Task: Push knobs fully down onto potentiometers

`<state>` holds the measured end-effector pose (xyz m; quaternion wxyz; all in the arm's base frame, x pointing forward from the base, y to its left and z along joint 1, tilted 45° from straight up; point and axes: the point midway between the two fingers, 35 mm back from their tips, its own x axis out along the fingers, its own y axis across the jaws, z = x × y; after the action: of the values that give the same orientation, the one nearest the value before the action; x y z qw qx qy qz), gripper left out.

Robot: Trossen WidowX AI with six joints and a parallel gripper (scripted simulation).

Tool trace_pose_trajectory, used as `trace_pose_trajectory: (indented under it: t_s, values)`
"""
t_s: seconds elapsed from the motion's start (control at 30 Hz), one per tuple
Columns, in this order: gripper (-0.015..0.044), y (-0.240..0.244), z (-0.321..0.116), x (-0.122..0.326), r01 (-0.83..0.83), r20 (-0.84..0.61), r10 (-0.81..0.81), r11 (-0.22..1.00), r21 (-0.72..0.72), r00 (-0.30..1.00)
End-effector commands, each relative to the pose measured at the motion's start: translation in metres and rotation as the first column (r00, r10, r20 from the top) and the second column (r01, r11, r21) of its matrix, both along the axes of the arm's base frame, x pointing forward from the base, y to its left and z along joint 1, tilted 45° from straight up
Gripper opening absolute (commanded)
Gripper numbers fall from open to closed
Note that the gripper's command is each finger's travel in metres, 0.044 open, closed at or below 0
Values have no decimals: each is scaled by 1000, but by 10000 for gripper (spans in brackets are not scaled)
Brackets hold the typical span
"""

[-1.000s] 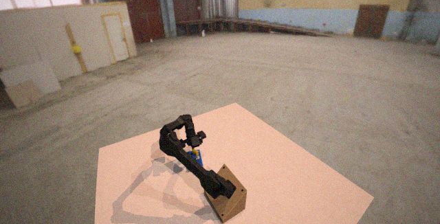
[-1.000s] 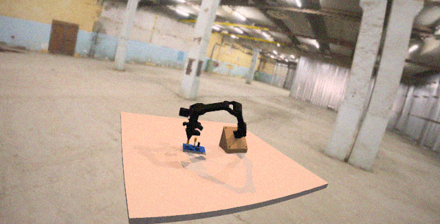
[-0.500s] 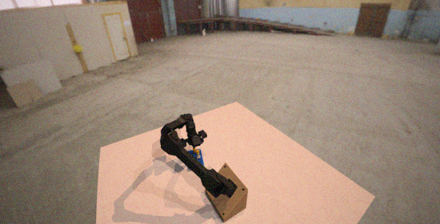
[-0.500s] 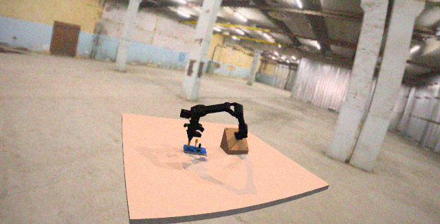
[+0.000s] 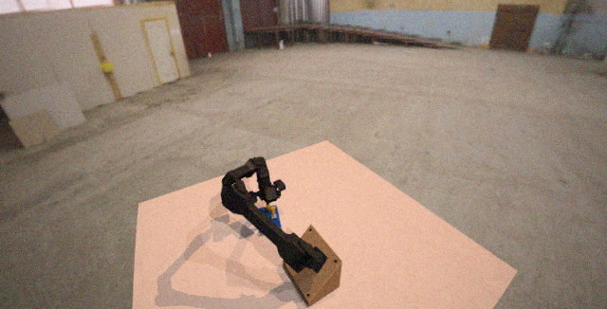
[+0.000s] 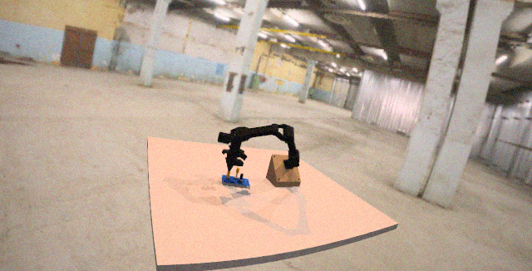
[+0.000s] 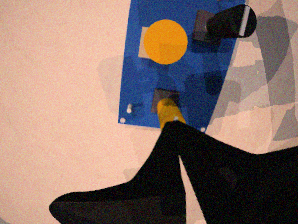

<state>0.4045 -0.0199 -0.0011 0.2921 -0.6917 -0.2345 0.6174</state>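
The blue circuit board (image 5: 277, 217) (image 6: 225, 182) (image 7: 142, 82) stands on the table. My gripper (image 5: 268, 203) (image 6: 229, 169) (image 7: 172, 126) is shut, pointing down, with its tips at the top of one yellow knob (image 6: 228, 174) (image 7: 167, 111) near the board's end. Whether they press on it is too small to tell. The tips hide the knob's top in the wrist view. A second, orange-yellow knob (image 6: 237, 170) (image 7: 165, 42) stands upright further along the board, its top free. How far down either knob sits on its shaft cannot be told.
A black knob (image 6: 241, 176) (image 7: 231, 23) with a white line stands on the board beside the orange-yellow one. A small light pin (image 7: 129, 108) is near a board corner. The arm's wooden wedge base (image 5: 327, 278) (image 6: 283, 181) stands on the table (image 5: 403, 243) (image 6: 291, 229).
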Motion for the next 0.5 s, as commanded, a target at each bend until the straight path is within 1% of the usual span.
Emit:
trace_pose_trajectory:
  t_s: [0.0, 0.47]
  values:
    - [0, 21, -16, 6, -48, 5, 48, 999, 3, 999]
    - [0, 22, -17, 6, -48, 5, 48, 999, 3, 999]
